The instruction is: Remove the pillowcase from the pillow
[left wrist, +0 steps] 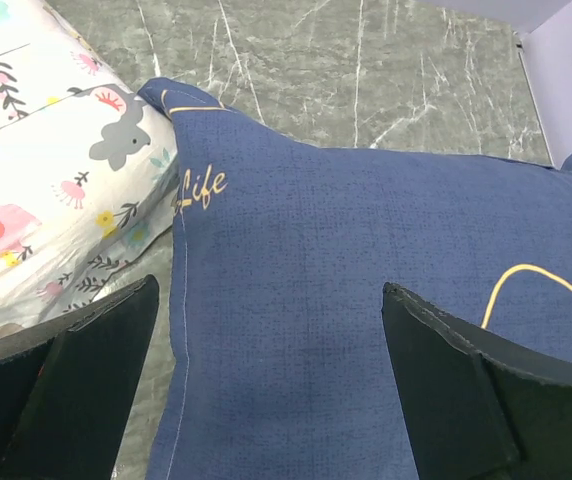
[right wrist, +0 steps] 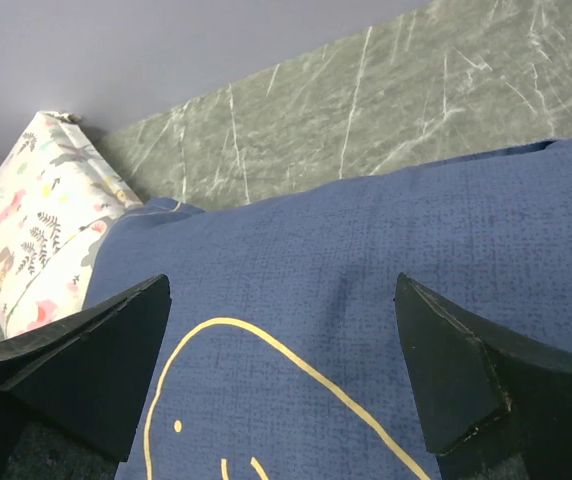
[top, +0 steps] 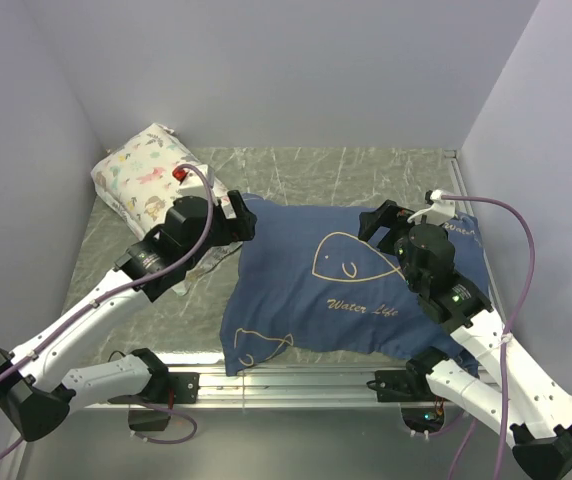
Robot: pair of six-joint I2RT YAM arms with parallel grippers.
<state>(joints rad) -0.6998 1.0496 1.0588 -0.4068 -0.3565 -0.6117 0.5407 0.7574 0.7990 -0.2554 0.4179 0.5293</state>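
The pillowcase (top: 346, 290) lies flat and empty in the middle of the surface (top: 366, 170), its near edge at the rail by the arm bases. Its far-left corner is just beside a floral pillow (top: 146, 170). The pillow is wholly outside the case.

The left fingers (left wrist: 96, 380) are spread wide over the case's left end near the stitched edge, holding nothing. The right fingers (right wrist: 86, 370) are likewise parted and empty, above the fish outline toward the right end.

The case looks like a soft, light woven cloth that should bunch and fold readily. It is probably not slippery. The pillow is likely bulky and springy rather than heavy.

A pinch on a corner or seam should catch the cloth alone, and a bite mid-panel would likely take only cloth too. Which end is open cannot be told from these views.
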